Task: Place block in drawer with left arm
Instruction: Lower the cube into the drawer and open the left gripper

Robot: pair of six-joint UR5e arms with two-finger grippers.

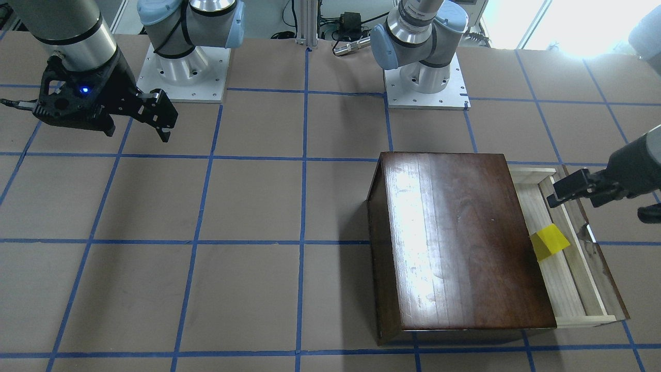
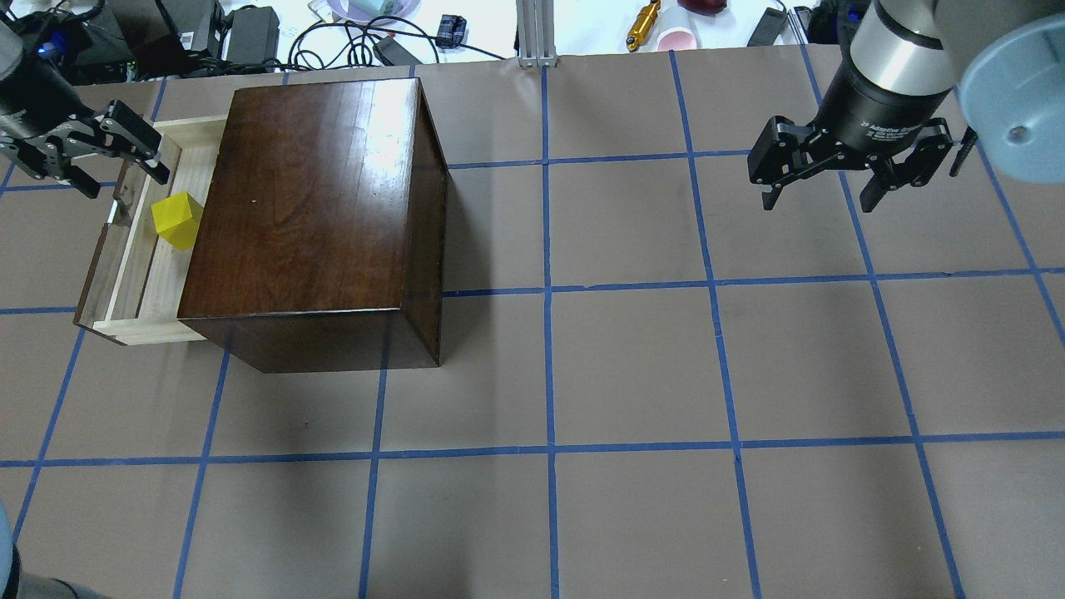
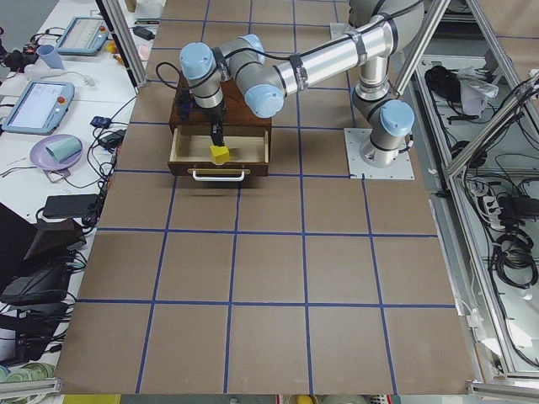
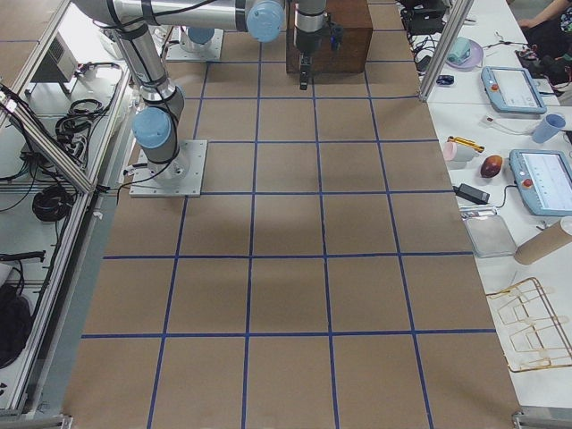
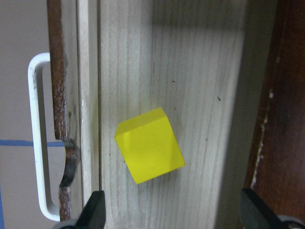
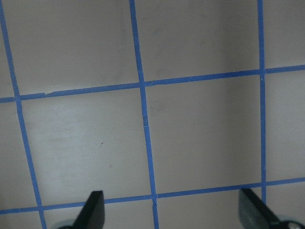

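The yellow block (image 1: 550, 242) lies loose on the floor of the open drawer (image 1: 563, 279), which is pulled out of the dark-brown box (image 1: 454, 237). In the overhead view the block (image 2: 177, 220) sits in the drawer (image 2: 158, 274) close to the box (image 2: 308, 191). My left gripper (image 2: 125, 183) hovers open and empty over the drawer's far end, just beyond the block. In its wrist view the block (image 5: 150, 151) lies between and ahead of the open fingertips (image 5: 95, 210). My right gripper (image 2: 819, 200) is open and empty, high over the table at the far right.
The drawer's white handle (image 5: 35, 143) sticks out from its dark front panel. The two arm bases (image 1: 183, 72) (image 1: 426, 82) stand at the robot's edge of the taped brown table (image 2: 632, 366). Cables and small items (image 2: 333, 33) lie beyond the far edge.
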